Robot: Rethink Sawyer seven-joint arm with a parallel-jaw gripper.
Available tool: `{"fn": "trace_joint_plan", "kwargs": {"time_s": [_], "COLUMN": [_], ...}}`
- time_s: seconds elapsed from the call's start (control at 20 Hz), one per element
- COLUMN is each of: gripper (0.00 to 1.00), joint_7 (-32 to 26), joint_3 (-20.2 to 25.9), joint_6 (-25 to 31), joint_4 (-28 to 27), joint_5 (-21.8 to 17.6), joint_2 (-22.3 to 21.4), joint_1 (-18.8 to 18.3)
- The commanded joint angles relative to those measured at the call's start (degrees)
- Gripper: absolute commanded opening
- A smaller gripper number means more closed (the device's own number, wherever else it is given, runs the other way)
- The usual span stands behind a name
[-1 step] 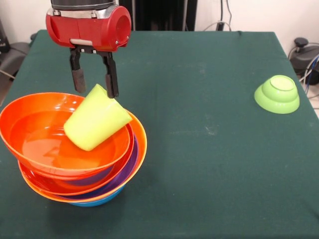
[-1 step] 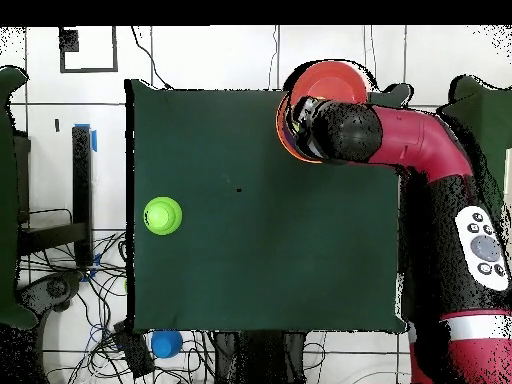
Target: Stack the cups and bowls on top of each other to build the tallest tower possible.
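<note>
While the red and black arm (image 2: 420,140) reaches in from the top left of the front view, its hand (image 1: 94,89) hangs just above the tower (image 1: 75,159), which stands at the lower left of the frame on the dark green bench (image 1: 199,149). The two dark fingers (image 1: 110,74) point downward with a gap between them; the right-hand finger in the frame touches or overlaps the mouth end of the lime-green tumbler (image 1: 97,124), but the hand is open and is not grasping the tumbler. The tumbler lies tilted on its side in the topmost orange bowl (image 1: 35,124), its narrower base toward the lower left and its open mouth toward the upper right, against the bowl's rim. Beneath that bowl, the rims of a red-orange bowl (image 1: 130,144), a purple bowl (image 1: 127,172) and a second large orange bowl (image 1: 142,144) show one inside another, with a blue bowl (image 1: 102,200) at the bottom. The stack leans, each bowl offset from the next. The small lime-green bowl (image 1: 277,93) sits upside down, well apart, at the right of the frame. In the overhead view the arm covers most of the tower at the upper right, and the small bowl (image 2: 163,215) appears at the left of the bench.
</note>
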Motion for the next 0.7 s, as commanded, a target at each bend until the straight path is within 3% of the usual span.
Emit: {"fn": "trace_joint_plan", "kwargs": {"time_s": [0.05,0.7], "gripper": [1.00,1.00], "joint_7": [-2.85,-4.77], "joint_3": [-2.74,-1.02], "joint_6": [-2.77,-1.18], "joint_4": [2.45,1.55], "joint_5": [-4.69,-3.26], "joint_2": [4.38,5.85], "joint_1": [1.60,0.82]}}
